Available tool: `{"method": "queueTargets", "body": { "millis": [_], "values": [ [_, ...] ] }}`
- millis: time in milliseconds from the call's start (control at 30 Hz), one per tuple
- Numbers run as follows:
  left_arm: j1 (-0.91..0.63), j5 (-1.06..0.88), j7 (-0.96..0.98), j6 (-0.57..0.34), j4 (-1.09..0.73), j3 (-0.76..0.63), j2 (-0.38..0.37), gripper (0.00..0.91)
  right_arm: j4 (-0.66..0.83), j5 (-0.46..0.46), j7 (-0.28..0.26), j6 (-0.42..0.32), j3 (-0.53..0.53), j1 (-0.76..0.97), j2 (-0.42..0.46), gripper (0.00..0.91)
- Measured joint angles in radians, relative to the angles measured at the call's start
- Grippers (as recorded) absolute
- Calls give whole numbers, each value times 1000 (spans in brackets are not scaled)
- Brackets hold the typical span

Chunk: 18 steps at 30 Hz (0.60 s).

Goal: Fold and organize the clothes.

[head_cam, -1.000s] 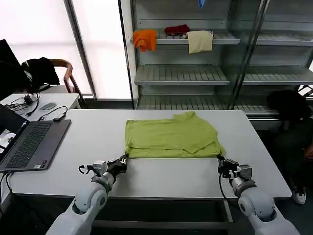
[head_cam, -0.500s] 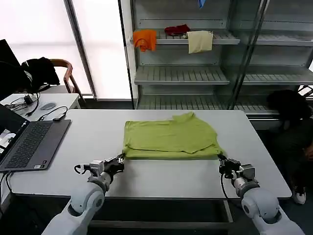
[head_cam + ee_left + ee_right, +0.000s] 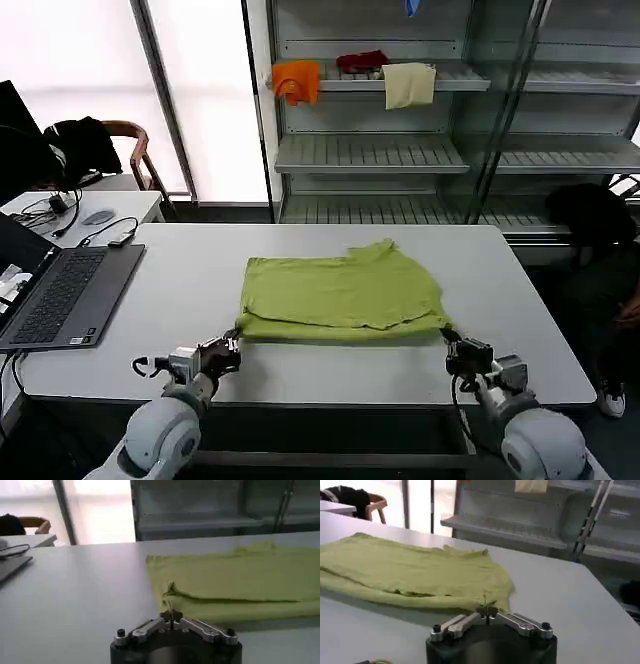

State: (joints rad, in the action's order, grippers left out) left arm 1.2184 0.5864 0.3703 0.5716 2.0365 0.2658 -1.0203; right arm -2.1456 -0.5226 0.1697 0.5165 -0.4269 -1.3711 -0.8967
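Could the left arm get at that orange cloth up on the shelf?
Probably not: the orange cloth sits on a shelf beyond the table, while the left tool is at the near edge, pinching the shirt.

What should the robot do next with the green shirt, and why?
Probably pull a little more toward the table's near edge, then let go. The left gripper and right gripper are each shut on a near corner of the folded lime-green cotton T-shirt, its near edge held up off the white table, with a small crease near the left corner. Pulling evenly should smooth it.
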Motion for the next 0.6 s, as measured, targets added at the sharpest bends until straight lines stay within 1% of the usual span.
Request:
{"method": "queueTargets", "body": {
  "millis": [267, 600],
  "values": [
    [147, -53, 52, 1, 116, 32, -7, 10, -97, 22, 7, 2, -23, -138, 8, 0],
    [292, -92, 84, -7, 197, 68, -22, 20, -151, 44, 1, -17, -60, -266, 15, 0]
  ]
}}
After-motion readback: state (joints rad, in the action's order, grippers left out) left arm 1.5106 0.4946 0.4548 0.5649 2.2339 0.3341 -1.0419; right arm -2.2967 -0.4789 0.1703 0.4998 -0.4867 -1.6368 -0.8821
